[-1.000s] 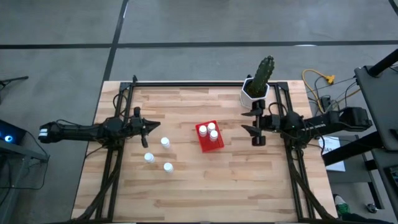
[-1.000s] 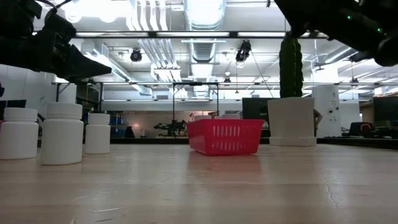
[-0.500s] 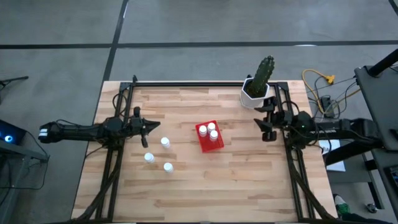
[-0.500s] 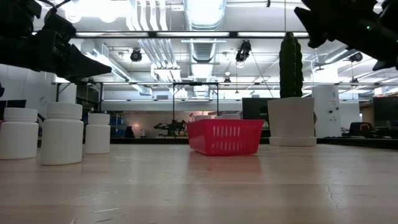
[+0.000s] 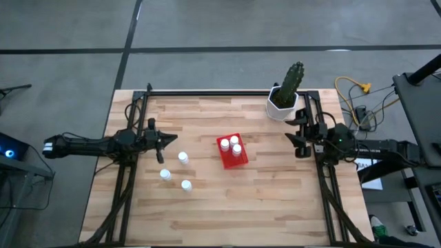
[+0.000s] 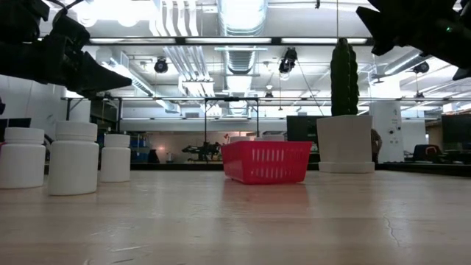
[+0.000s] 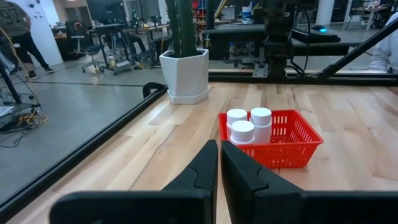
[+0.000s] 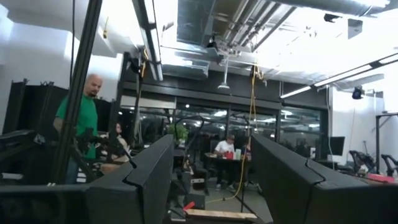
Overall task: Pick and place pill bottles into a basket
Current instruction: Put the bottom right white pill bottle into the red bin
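White plastic bottles [image 5: 182,158], three of them, stood loose on the wood surface [image 5: 207,213] at its left side, just ahead of the left claw [image 5: 168,140]. That claw hung above the boards with its fingers [image 7: 208,163] pressed together, holding nothing, pointed toward the basket [image 5: 231,152].

Mid-surface: red slotted basket, three capped bottles [image 7: 247,124] upright inside, packed close and touching. Three in, three out, so I judged the task about half done.

Behind the basket, at the far edge, a cactus pot [image 5: 282,105].

Right edge: right claw [image 5: 300,136] near the frame rail, well apart from the basket, fingers [image 8: 152,165] spread and empty; its wrist view looked out level into the room, where a person in a green shirt [image 8: 79,121] stood.

Handling judgement: bottles looked light, rigid, smooth-sided, likely to tip or skid if nudged. Best taken across the body below the cap, coming down from above, squeezing gently. The loose three stood near one another, so neighbours could be knocked.
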You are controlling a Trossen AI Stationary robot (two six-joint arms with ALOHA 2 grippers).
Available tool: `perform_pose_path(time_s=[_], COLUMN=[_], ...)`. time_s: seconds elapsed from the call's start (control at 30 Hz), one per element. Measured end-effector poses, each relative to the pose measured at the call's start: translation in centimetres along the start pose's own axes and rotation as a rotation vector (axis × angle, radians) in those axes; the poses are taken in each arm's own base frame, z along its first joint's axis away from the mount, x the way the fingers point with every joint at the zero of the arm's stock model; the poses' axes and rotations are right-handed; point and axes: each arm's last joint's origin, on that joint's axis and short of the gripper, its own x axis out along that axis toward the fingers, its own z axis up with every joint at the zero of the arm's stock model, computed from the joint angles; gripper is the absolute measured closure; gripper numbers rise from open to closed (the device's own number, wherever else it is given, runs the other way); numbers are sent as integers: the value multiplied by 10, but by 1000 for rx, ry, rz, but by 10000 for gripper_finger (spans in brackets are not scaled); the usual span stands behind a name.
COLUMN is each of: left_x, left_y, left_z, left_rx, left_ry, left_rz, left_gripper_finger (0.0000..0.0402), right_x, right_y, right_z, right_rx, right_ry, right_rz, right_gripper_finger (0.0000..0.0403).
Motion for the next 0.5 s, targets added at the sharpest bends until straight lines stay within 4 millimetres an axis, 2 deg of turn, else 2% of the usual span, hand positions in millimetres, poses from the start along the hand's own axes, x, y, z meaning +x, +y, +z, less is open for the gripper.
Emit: perform_pose_path(time_s=[0.23, 0.43, 0.5], left_x=[0, 0, 0], left_y=[0, -1, -3], left_z=[0, 0, 0], left_rx=[-2, -27, -27], left_ry=[-1, -2, -2], left_rz=[0, -44, -90], left_gripper_finger=[400, 400, 400], right_x=[-7, -11, -13], right_y=[2, 2, 3], right_z=[3, 0, 3], right_rx=[42, 119, 127], right_ry=[78, 365, 409], right_rz=[-3, -21, -24], right_gripper_finger=[200, 200, 200])
